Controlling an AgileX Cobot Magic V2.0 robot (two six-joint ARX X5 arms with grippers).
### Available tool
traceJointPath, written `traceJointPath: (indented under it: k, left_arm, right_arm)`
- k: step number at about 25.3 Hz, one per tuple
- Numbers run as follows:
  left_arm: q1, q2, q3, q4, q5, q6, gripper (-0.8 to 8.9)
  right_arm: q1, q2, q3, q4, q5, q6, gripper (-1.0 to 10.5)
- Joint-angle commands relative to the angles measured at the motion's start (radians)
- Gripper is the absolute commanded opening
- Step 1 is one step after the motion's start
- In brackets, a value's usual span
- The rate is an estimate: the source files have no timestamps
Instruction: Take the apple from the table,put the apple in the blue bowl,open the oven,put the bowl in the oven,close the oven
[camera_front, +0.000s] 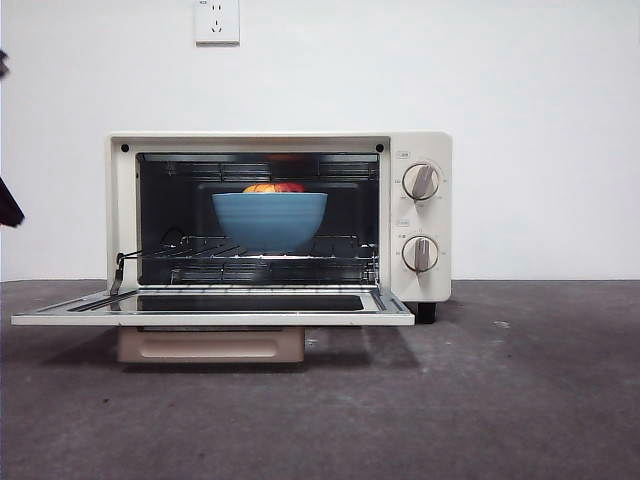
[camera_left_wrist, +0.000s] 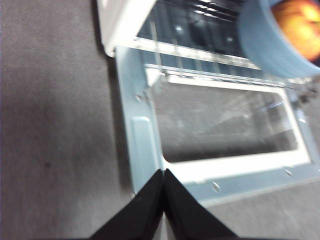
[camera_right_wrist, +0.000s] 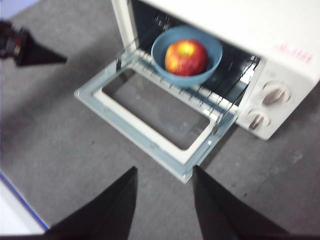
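Note:
The cream-white oven (camera_front: 420, 150) stands with its door (camera_front: 210, 312) dropped flat open. On the wire rack inside sits the blue bowl (camera_front: 270, 220), and the red-yellow apple (camera_front: 272, 187) shows just above its rim. The right wrist view looks down on the apple (camera_right_wrist: 186, 57) resting in the bowl (camera_right_wrist: 212, 55). My right gripper (camera_right_wrist: 164, 170) is open and empty, hanging over the table (camera_right_wrist: 60, 150) in front of the door's corner. My left gripper (camera_left_wrist: 163, 172) is shut on nothing above the door's (camera_left_wrist: 145, 145) outer corner. The left gripper (camera_right_wrist: 50, 56) also shows in the right wrist view as a black point beside the door.
Two round knobs (camera_front: 421, 181) (camera_front: 420, 253) sit on the oven's right panel. The beige handle (camera_front: 210, 345) hangs under the lowered door. A wall socket (camera_front: 217, 22) is on the white wall behind. The table's edge (camera_right_wrist: 15, 210) runs past my right gripper.

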Motion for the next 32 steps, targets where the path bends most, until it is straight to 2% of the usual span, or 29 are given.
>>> traceJointPath:
  k: [1, 9, 18, 23, 26, 29, 32]
  left_arm:
    - [0.004, 0.055, -0.002, 0.061, -0.005, -0.008, 0.06]
    - [0.015, 0.227, -0.002, 0.192, -0.032, -0.013, 0.06]
    - [-0.004, 0.449, -0.002, 0.286, -0.011, -0.039, 0.06]
    - [-0.048, 0.492, -0.002, 0.312, 0.043, -0.040, 0.06]
    - [-0.061, 0.496, -0.002, 0.336, 0.139, -0.056, 0.06]
    - [-0.058, 0.495, -0.001, 0.389, 0.242, -0.111, 0.06]
    - [-0.053, 0.495, 0.000, 0.488, 0.312, -0.202, 0.06]
  right_arm:
    - [0.020, -0.054, -0.092, 0.041, 0.000, 0.005, 1.8]
    - [0.039, -0.238, -0.354, 0.117, 0.000, 0.104, 1.8]
    - [0.039, -0.411, -0.446, 0.121, 0.028, 0.178, 1.8]
    - [0.039, -0.452, -0.446, 0.118, 0.037, 0.191, 1.8]
    - [0.039, -0.452, -0.446, 0.100, 0.055, 0.204, 1.8]
    - [0.039, -0.452, -0.446, 0.090, 0.054, 0.211, 1.8]
    - [0.039, -0.452, -0.446, 0.090, 0.055, 0.213, 1.8]
